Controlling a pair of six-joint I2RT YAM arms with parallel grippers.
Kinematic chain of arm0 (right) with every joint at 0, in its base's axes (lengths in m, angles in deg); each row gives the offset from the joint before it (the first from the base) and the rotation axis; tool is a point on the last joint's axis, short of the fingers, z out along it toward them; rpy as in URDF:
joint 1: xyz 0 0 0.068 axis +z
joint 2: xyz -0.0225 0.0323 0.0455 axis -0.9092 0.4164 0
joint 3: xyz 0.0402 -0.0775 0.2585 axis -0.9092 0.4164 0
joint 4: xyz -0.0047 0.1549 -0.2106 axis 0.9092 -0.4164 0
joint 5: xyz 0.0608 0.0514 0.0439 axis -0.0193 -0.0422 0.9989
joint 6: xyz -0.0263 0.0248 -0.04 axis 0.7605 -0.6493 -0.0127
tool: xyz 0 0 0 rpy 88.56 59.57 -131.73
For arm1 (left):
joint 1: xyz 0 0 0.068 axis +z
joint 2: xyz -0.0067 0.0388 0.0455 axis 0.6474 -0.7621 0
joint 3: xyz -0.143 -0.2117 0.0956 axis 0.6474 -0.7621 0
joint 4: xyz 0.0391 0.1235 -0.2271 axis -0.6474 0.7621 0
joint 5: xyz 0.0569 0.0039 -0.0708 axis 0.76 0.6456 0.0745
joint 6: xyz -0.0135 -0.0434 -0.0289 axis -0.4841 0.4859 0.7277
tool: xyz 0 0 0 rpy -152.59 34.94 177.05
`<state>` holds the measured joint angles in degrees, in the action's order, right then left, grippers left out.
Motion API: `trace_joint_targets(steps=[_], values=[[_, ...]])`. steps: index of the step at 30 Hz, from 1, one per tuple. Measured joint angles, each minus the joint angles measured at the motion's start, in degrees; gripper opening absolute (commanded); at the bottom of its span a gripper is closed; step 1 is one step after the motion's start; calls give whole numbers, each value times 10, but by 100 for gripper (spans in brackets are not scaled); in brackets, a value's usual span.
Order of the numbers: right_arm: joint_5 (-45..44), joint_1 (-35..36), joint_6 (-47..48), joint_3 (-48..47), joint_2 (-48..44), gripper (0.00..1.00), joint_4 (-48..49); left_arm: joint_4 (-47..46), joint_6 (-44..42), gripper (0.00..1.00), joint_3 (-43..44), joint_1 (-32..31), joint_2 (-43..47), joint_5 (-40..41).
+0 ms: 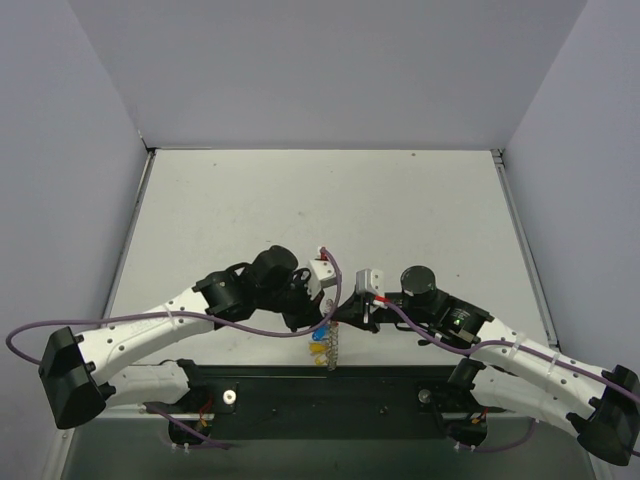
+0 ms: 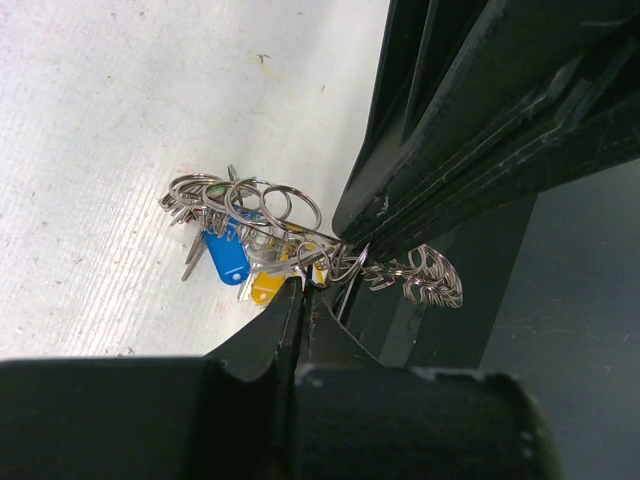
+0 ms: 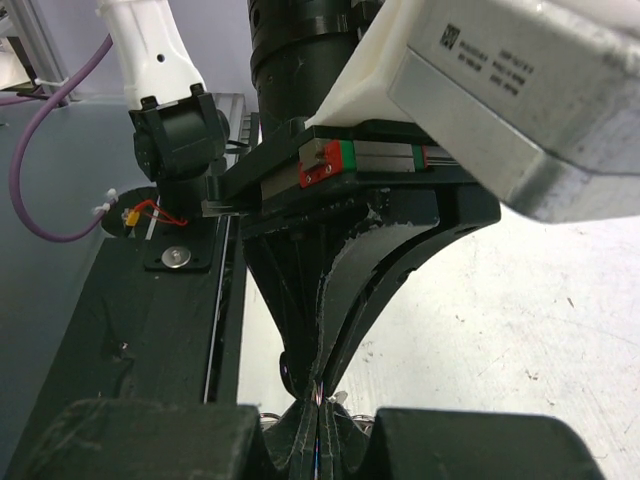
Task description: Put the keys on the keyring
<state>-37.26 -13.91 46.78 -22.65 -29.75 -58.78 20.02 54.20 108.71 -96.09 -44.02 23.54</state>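
The keyring (image 2: pixel 425 277), silvery with a bumpy chain-like rim, hangs between both grippers near the table's front edge, and also shows in the top view (image 1: pixel 334 347). A bunch of keys hangs from it on small split rings (image 2: pixel 245 203): a blue key (image 2: pixel 226 257) and a yellow key (image 2: pixel 266 287) show clearly, the others are hidden in the bunch. From above the blue key (image 1: pixel 320 330) and yellow key (image 1: pixel 318 349) dangle below the grippers. My left gripper (image 2: pixel 305 288) is shut on the ring's wire. My right gripper (image 3: pixel 318 402) is shut tip to tip against it on the same spot.
The black base rail (image 1: pixel 330 400) runs just below the hanging keys and fills the left of the right wrist view (image 3: pixel 150 330). The white table (image 1: pixel 320 210) stretches behind, walled on three sides. Purple cables (image 1: pixel 150 318) trail along both arms.
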Motion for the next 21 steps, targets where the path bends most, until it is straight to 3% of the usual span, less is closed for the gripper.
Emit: trace_joint_targets(steps=[5, 8, 11, 15, 21], values=[[0, 0, 0, 1, 0, 0, -8, -2, 0, 2, 0, -9, -12, 4], [0, 0, 0, 1, 0, 0, -11, -2, 0, 30, 0, -12, -12, 14], [0, 0, 0, 1, -1, 0, -7, 4, -1, 47, 0, -12, -5, 30], [1, 0, 0, 1, -5, 0, -1, 12, 1, 54, -5, -12, 16, 54], [1, 0, 0, 1, -6, 0, 1, 22, 1, 53, -12, -7, 60, 68]])
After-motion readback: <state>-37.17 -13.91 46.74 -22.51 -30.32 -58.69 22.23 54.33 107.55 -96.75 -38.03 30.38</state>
